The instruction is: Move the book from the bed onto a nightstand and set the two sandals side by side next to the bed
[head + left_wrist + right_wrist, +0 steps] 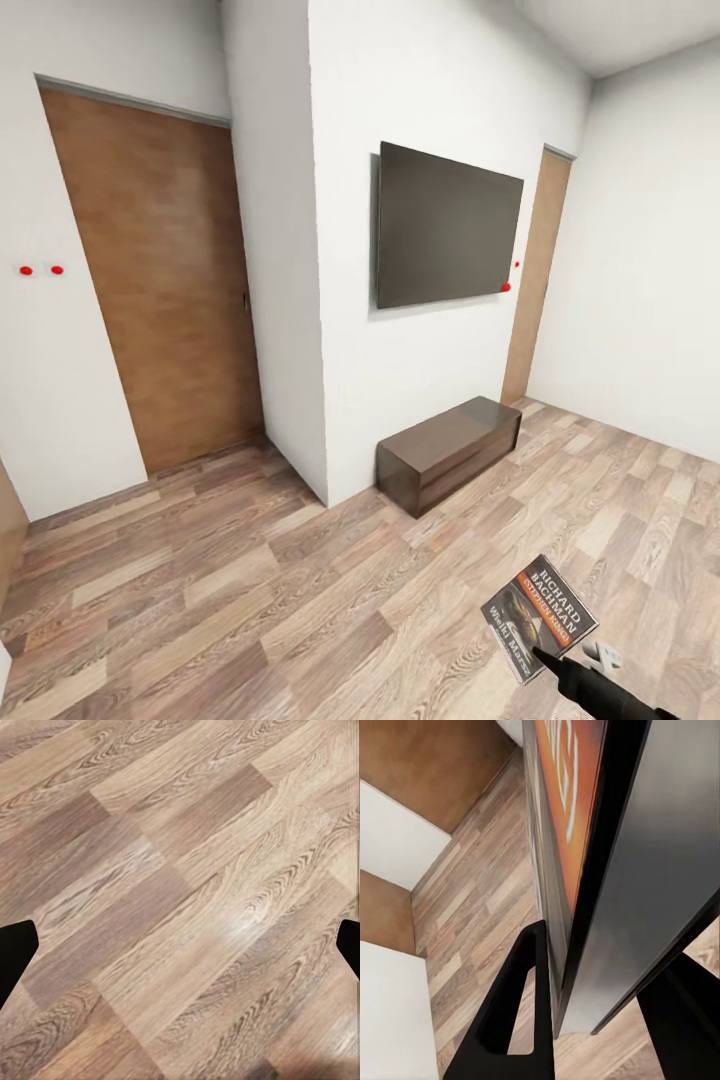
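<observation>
One arm has it: your right gripper [556, 967] is clamped on the book [540, 616], held low above the floor [250, 600] with its long axis running across the fingers, while your left gripper [180, 945] hangs spread, empty.

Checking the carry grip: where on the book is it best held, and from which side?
By its edge, as now: the right gripper has the thin book clamped between its fingers, reaching in from the robot's side at the cover's lower corner. It is thin and flat, so pinching across its thickness probably suits it best.
</observation>
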You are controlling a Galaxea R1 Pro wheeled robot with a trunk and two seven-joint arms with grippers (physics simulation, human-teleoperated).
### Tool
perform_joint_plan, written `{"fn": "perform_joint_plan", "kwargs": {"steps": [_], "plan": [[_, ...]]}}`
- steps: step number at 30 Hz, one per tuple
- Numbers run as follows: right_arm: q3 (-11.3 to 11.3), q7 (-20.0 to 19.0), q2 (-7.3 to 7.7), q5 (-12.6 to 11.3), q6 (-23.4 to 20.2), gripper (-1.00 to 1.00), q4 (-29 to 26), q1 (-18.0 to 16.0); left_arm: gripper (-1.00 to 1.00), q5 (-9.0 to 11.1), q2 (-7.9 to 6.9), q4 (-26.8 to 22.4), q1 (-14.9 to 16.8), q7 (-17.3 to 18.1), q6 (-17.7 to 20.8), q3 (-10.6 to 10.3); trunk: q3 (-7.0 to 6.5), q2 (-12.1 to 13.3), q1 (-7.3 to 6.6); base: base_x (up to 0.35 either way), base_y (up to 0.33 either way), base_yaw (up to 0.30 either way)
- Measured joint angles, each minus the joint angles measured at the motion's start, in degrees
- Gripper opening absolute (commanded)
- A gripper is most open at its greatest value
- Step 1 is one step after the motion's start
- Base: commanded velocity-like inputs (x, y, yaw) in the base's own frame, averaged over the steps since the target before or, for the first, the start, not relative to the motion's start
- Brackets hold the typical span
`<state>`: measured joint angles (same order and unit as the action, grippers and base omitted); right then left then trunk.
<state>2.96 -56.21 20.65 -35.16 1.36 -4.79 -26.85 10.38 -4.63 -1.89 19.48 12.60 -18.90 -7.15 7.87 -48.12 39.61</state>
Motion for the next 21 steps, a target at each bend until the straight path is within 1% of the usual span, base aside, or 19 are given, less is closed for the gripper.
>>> {"fn": "perform_joint_plan", "kwargs": {"steps": [3, 13, 21], "plan": [[0.1, 0.0, 0.0, 0.0, 0.0, -1.0, 0.0, 0.0, 1.0, 0.0, 0.0, 0.0, 0.0, 0.0, 0.0, 0.0, -0.15, 0.0, -0.01, 0.101, 0.0, -0.272], [0.0, -0.1, 0.0, 0.0, 0.0, -1.0, 0.0, 0.0, 1.0, 0.0, 0.0, 0.0, 0.0, 0.0, 0.0, 0.0, -0.66, 0.0, -0.02, 0.262, -0.034, -0.272], [0.0, -0.1, 0.0, 0.0, 0.0, -1.0, 0.0, 0.0, 1.0, 0.0, 0.0, 0.0, 0.0, 0.0, 0.0, 0.0, -1.07, 0.0, 0.0, 0.036, -0.002, -0.272]]}}
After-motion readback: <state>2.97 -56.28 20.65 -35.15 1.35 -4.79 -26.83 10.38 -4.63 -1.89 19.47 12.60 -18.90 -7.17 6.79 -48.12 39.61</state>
